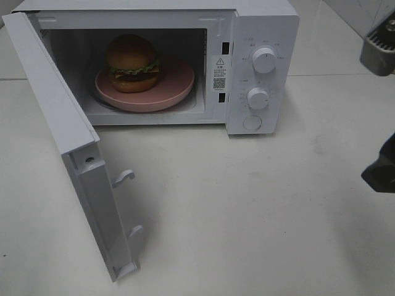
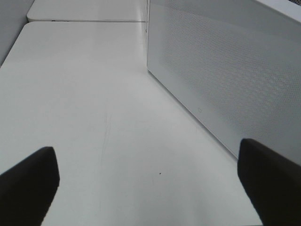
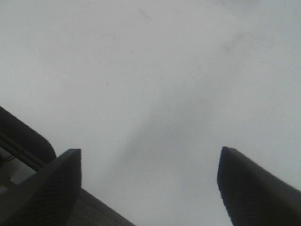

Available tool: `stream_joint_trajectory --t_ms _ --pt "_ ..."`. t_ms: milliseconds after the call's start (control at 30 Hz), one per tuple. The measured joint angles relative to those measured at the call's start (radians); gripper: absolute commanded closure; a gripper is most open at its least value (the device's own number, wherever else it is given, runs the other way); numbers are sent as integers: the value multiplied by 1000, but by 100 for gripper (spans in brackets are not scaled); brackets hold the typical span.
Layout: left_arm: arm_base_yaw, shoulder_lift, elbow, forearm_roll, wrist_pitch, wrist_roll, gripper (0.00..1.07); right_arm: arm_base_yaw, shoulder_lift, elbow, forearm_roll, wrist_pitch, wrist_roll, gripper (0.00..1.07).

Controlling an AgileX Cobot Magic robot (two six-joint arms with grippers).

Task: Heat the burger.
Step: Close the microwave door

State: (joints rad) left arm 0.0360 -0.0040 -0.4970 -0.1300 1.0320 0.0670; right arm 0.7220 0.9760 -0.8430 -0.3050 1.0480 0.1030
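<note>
A kitchen corner set up on a bare worktable

In front of me a white microwave (image 1: 271,31) stands with its door (image 1: 55,117) swung open, a burger (image 1: 131,55) on a pink plate (image 1: 179,83) inside; it sits on a plain white tabletop (image 1: 247,203) made of panels joined at seams, and white tiles (image 1: 349,12) show at the far right corner.

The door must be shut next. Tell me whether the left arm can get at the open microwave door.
Probably yes: the open left gripper is near the door, at its outer face, with only table between.
</note>
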Motion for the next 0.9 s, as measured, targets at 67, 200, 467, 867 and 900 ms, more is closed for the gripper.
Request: stream_joint_trajectory --t_ms 67,200,467,867,900 --pt "0 0 0 0 0 0 9 0 -15 1 0 10 0 31" --pt "0 0 0 0 0 0 9 -4 -104 37 0 41 22 31" --pt "0 0 0 0 0 0 9 -173 -249 157 26 46 27 31" --pt "0 0 0 0 0 0 9 -403 -534 277 98 44 26 31" --pt "0 0 0 0 0 0 9 -403 -534 277 98 44 26 31"
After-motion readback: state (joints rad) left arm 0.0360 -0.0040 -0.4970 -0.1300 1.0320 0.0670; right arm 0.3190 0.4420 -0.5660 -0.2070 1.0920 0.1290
